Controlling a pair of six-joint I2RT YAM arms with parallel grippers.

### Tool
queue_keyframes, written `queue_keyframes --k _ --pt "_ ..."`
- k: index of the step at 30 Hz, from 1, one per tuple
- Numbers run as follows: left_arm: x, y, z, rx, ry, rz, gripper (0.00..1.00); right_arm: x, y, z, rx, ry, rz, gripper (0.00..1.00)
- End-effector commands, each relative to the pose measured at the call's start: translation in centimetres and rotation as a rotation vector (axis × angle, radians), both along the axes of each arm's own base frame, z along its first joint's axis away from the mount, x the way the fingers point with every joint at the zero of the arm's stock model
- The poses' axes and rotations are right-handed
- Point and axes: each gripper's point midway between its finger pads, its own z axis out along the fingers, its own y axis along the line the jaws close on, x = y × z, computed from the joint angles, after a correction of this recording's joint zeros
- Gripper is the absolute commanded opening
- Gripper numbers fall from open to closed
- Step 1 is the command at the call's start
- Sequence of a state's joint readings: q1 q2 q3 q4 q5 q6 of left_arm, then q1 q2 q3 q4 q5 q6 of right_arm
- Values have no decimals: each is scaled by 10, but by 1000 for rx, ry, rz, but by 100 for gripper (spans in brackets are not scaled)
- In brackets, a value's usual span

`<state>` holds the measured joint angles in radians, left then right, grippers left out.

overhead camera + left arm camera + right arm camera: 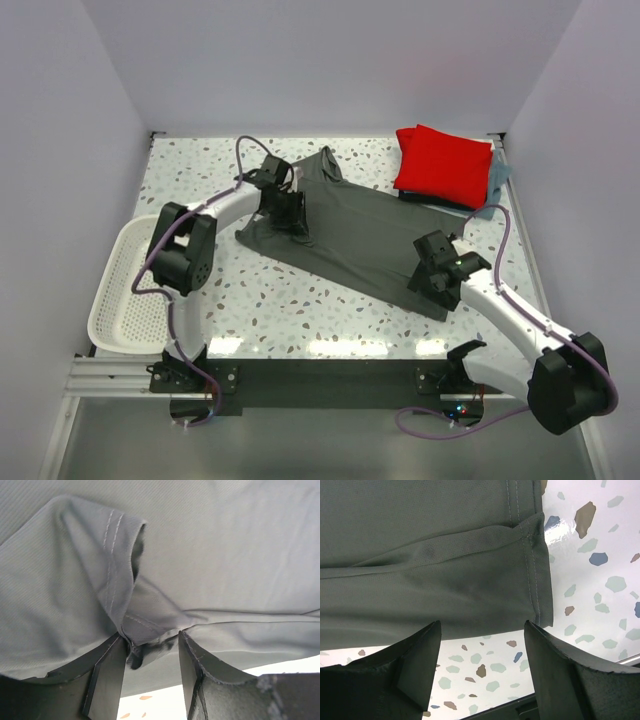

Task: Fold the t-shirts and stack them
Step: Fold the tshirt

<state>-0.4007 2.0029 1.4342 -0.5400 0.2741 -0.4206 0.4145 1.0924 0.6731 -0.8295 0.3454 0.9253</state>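
Note:
The dark grey t-shirt [350,235] lies spread diagonally across the middle of the table. My left gripper [293,222] is down on its left part, open. In the left wrist view a puckered fold of the sleeve hem [131,625] sits between the fingers of the left gripper [151,636], against the left one. My right gripper [428,283] hangs over the shirt's near right corner, open. In the right wrist view the stitched hem corner [540,570] lies just beyond the right gripper [481,623], with only table between the fingers. The red t-shirt [445,165] sits folded at the back right on the light blue-grey one [500,183].
A white mesh basket [122,290] stands at the table's left edge beside the left arm. White walls close in the table on three sides. A dark cloth edge [440,203] shows under the red stack.

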Motion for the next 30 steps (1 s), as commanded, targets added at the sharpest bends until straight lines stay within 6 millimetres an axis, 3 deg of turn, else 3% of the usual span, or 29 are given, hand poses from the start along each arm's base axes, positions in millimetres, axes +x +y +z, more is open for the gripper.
queue_keyframes --k 1,7,19,30 --pt "16 -18 11 -82 -29 7 49 13 6 9 13 -49 -6 71" --pt "18 -25 7 -112 -6 6 49 13 6 7 10 -38 1 71" --pt "40 -39 21 -182 -30 58 49 11 5 8 5 -38 0 71" --pt "45 -51 20 -249 -15 76 48 12 4 10 2 -39 -3 71"
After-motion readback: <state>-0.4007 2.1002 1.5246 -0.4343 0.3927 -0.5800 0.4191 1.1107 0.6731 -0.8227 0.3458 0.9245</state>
